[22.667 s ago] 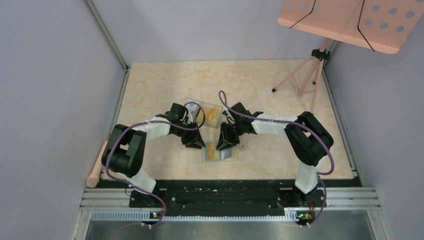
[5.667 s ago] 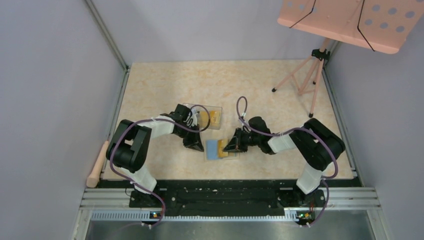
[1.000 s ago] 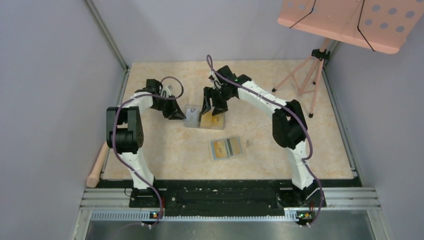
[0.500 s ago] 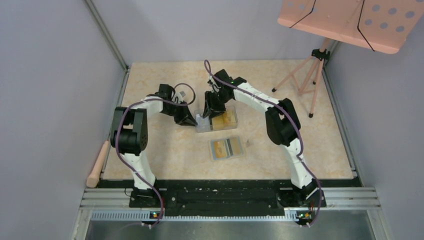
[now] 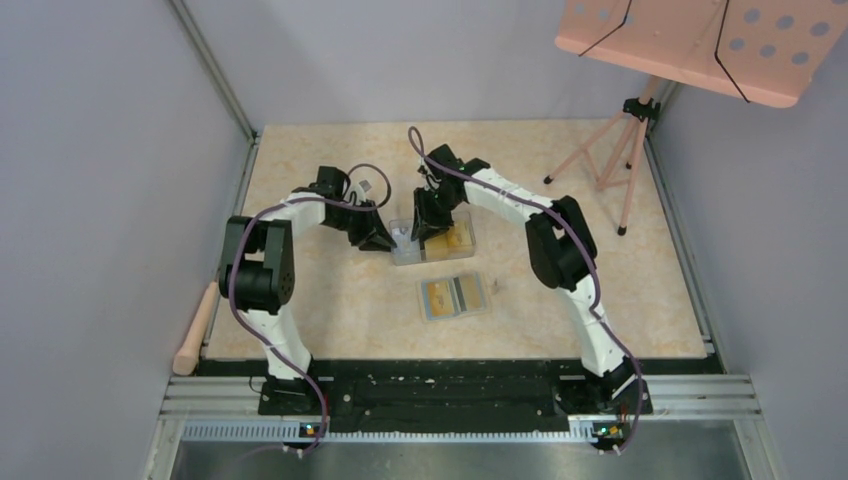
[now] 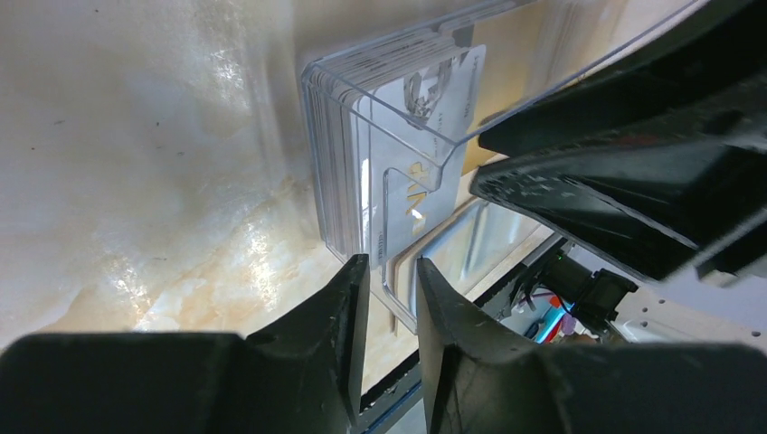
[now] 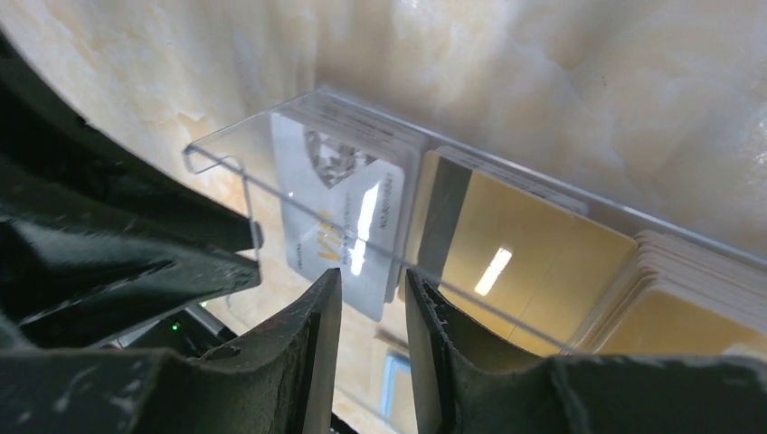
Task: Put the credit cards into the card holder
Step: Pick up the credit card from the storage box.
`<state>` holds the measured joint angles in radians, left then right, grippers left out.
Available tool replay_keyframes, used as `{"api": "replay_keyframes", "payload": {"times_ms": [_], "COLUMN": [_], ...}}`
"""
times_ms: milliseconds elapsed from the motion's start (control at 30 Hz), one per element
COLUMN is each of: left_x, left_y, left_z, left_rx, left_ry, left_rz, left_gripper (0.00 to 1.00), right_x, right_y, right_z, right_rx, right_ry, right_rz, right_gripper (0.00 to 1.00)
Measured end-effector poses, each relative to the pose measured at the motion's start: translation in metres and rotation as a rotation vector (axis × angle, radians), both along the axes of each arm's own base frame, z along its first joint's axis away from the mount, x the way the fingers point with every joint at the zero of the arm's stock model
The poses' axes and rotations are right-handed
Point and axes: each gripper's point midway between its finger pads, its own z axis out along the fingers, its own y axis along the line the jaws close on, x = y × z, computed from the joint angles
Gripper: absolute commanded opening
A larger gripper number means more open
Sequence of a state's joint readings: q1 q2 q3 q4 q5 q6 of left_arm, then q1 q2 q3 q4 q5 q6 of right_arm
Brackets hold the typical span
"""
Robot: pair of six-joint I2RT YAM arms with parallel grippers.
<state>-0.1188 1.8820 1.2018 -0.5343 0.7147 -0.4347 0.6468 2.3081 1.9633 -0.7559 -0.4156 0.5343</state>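
credit cards (image 6: 336, 154) leaning in a packed row inside a clear plastic box (image 5: 470, 240), a silver-white card (image 7: 348, 194) foremost at one end and gold cards (image 7: 534, 262) fanned behind it. box near the middle of the marbled table (image 5: 330, 180); card holder (image 5: 455, 297) lying open and flat just on the near side of the box, apart from it, gold already showing in both halves. right gripper (image 7: 371, 280) reaching down into the box, jaws narrowly apart with the lower corner of the silver-white card between them, seemingly after that one as the loosest and most exposed; cannot tell whether already pinched. left gripper (image 6: 391, 271) at the box's left end, jaws narrowly apart astride the edge of the end wall, likely there to brace the light box against sliding or rising with the card; cannot tell whether clamped or merely straddling. by judgement, next: a lift of the single card clear of the wall, then across to an open pocket of the holder.
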Motion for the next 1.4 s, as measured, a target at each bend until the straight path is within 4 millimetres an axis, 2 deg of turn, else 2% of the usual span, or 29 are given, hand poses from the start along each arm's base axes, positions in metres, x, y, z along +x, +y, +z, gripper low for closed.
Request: {"api": "replay_keyframes", "payload": {"times_ms": [133, 333, 467, 600, 767, 1400], "left_x": [0.000, 0.000, 0.000, 0.000, 0.000, 0.000], "left_y": [0.000, 0.002, 0.002, 0.002, 0.002, 0.001], "left_z": [0.002, -0.001, -0.001, 0.000, -0.001, -0.001], "left_rx": [0.003, 0.019, 0.021, 0.018, 0.019, 0.038], "left_ry": [-0.011, -0.016, -0.017, -0.017, -0.018, -0.027], "left_rz": [-0.004, -0.008, -0.008, -0.011, -0.013, -0.027], "left_gripper": [0.24, 0.12, 0.07, 0.04, 0.00, 0.00], "right_x": [-0.003, -0.005, -0.008, -0.009, -0.009, -0.009], "right_y": [-0.002, 0.000, 0.002, 0.007, 0.005, 0.004], "right_z": [-0.014, -0.016, -0.019, -0.019, -0.019, -0.014], "right_rx": [-0.021, -0.039, -0.037, -0.010, -0.005, -0.005], "right_ry": [0.027, 0.017, 0.017, 0.023, 0.039, 0.037], "right_rz": [0.000, 0.004, 0.010, 0.016, 0.005, -0.012], "right_gripper": [0.32, 0.31, 0.21, 0.00, 0.00, 0.00]}}
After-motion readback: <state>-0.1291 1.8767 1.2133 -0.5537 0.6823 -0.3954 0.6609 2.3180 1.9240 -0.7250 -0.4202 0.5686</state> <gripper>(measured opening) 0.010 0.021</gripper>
